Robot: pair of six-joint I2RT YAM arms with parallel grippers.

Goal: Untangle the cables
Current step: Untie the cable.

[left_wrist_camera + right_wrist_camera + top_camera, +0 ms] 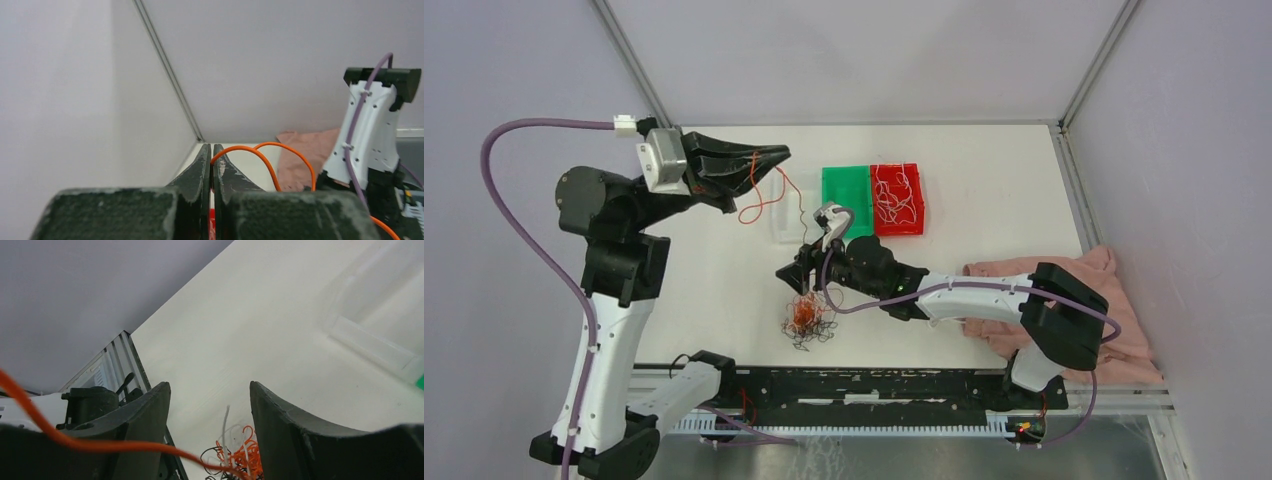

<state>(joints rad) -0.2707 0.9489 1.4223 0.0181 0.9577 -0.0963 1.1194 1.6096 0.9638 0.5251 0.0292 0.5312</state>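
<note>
At the far left we see the left gripper [774, 157] raised above the table [984, 180], its two fingers pressed together on a single orange wire [751, 207]. In the left wrist view that wire arches out from between the closed fingertips. From above it hangs in a loose loop, then trails down and to the right towards the right arm. Just beside the loop lies a clear tray [786, 222].

Next, near the front edge, sits the tangle of cables [807, 320]: a small knot of hair-fine, curly strands, orange at the core with black curls around it. The right wrist view also shows one white strand sticking up. The right gripper [790, 276] hangs just above the knot with its fingers spread apart and nothing between them. In its own camera the orange wire crosses one finger and runs down into the knot.

Further right a green tray [844, 190] touches a red tray [896, 232], which holds curly white wires [894, 200]. At the far right a pink cloth [1114, 330] lies bunched under the right arm.
</note>
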